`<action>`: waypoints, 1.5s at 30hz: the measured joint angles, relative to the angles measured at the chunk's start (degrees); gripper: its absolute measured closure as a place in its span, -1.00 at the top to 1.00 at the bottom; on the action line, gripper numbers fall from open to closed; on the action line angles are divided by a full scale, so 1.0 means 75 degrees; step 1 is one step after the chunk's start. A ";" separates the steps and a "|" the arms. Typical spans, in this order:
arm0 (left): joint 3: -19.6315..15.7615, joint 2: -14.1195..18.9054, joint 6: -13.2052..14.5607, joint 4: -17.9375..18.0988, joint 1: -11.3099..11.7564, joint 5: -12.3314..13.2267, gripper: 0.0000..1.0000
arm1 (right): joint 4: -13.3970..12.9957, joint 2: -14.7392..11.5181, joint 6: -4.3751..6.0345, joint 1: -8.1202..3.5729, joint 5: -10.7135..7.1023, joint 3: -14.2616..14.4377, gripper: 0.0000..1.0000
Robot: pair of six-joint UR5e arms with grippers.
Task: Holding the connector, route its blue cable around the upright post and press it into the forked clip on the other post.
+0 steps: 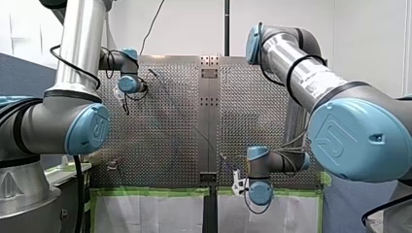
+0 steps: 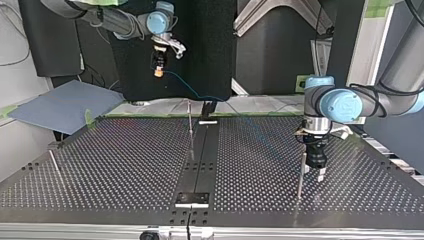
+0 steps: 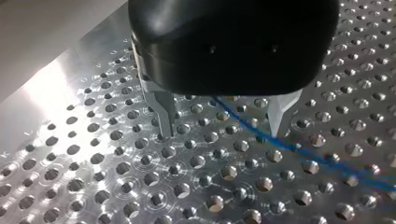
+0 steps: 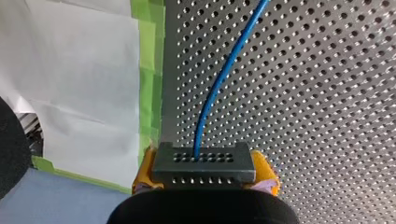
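Observation:
My right gripper point(image 4: 204, 184) has its yellow pads shut on the black connector point(image 4: 203, 163). It hangs above the table's far edge at the top view's left point(image 2: 159, 67). The blue cable point(image 4: 219, 79) leaves the connector and sags toward the perforated table point(image 2: 200, 96). My left gripper point(image 3: 222, 123) stands low over the plate with its metal fingers point(image 3: 163, 116) open. The blue cable point(image 3: 299, 148) runs across the plate between them, not gripped. In the top view this gripper point(image 2: 320, 172) is just beside a thin upright post point(image 2: 301, 175). A second thin post point(image 2: 190, 130) stands near the table's middle.
A third thin rod point(image 2: 54, 164) leans at the top view's left. A dark centre strip point(image 2: 200, 160) with small white blocks splits the plate. Green tape point(image 1: 150, 191) and white paper line the table's near edge in the front view.

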 joint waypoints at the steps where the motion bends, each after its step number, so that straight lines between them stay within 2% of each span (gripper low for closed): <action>1: 0.0000 -0.0002 0.0000 -0.0003 0.0000 0.0000 1.00 | -0.0032 0.0065 -0.0005 -0.0027 -0.0010 -0.0034 -1.00; 9: 0.0000 -0.0002 0.0000 -0.0012 0.0000 0.0000 1.00 | -0.0234 0.0596 -0.0056 -0.0241 -0.0071 -0.0282 -1.00; 15: 0.0000 -0.0002 0.0000 -0.0042 0.0000 0.0000 1.00 | -0.0324 0.1021 -0.0073 -0.0422 -0.0417 -0.0388 -1.00; 22: 0.0000 -0.0003 0.0000 -0.0047 0.0000 0.0000 1.00 | -0.0537 0.1409 -0.0139 -0.0475 -0.0853 -0.0509 -1.00; 30: 0.0000 -0.0003 0.0004 -0.0047 0.0000 -0.0001 1.00 | -0.0753 0.1844 -0.0113 -0.0548 -0.1074 -0.0653 -1.00; 36: 0.0000 -0.0003 0.0010 -0.0047 0.0000 -0.0005 1.00 | -0.0771 0.1973 -0.0141 -0.0604 -0.1128 -0.0709 -1.00; 45: 0.0000 -0.0003 0.0012 -0.0071 0.0000 -0.0030 1.00 | -0.0699 0.1875 -0.0156 -0.0756 -0.1157 -0.0757 -1.00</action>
